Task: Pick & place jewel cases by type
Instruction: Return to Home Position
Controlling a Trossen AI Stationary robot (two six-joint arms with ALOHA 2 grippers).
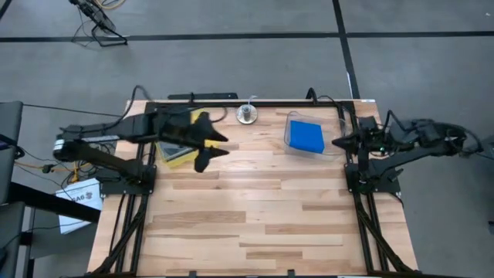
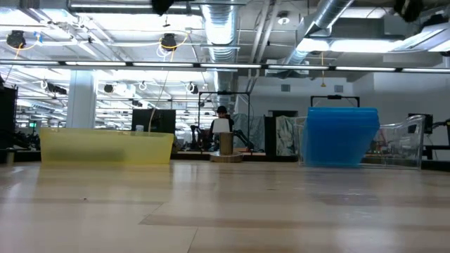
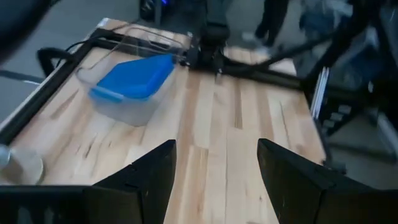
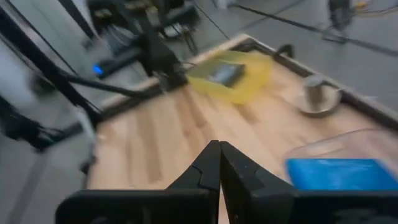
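Since the low view starts at the front edge, counter [image 2: 225,211]: wood planks up close, and everything that matters sits along the back.
Left gripper [image 1: 220,145]: hangs over the inner side of the yellow tray [image 1: 176,157], fingers about half open, holding nothing.
Right gripper [image 1: 337,142]: just beside the outer wall of the clear bin [image 1: 289,123], fingers pressed together on nothing.
Blue jewel cases [image 1: 306,137]: stacked inside the clear bin, and the left wrist view shows the stack leaning at a tilt rather than lying flat.
Grey jewel case [image 4: 222,73]: one dark case, probably the smoky kind, lying in the yellow tray.
Risk, right side: that gripper is so near the bin that a low swing home could probably shove it and slide the tilted stack.
Risk, left side: dropping low over the tray could clip its wall.
View gap: the high view hides most of the tray under the left arm, and the right wrist view shows more of its inside.
Low view extra: only dark gripper tips show at the top edge, but the blue stack reaches about the bin's rim, and a person [image 2: 222,125] sits far back in the room.
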